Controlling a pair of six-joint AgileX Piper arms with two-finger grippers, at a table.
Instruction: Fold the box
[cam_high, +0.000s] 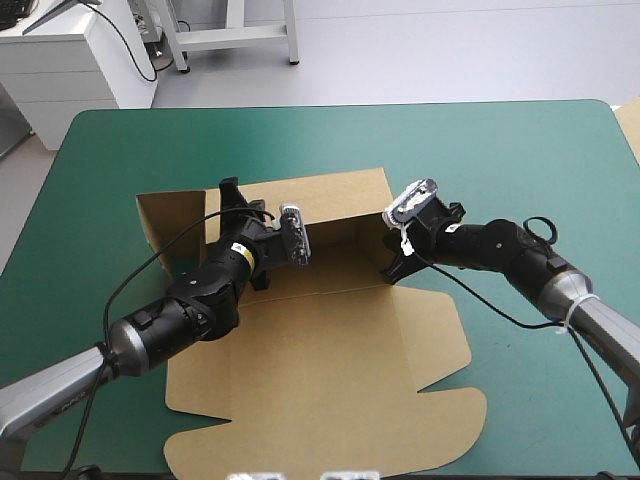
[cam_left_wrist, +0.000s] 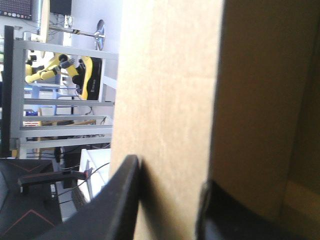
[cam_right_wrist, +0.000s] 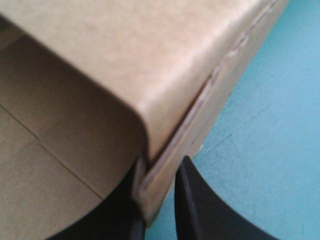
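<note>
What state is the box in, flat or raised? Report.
Partly raised: the box has far walls standing, pinched by the right tool only; its near lid lies flat.

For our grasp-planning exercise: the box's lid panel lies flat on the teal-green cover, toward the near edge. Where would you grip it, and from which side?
Probably the lid panel's rounded near flap, approached low from the near side. The sheet lies flat, so only a free outer edge would let one finger slide beneath. Its far side is a fold line, not an edge.
</note>
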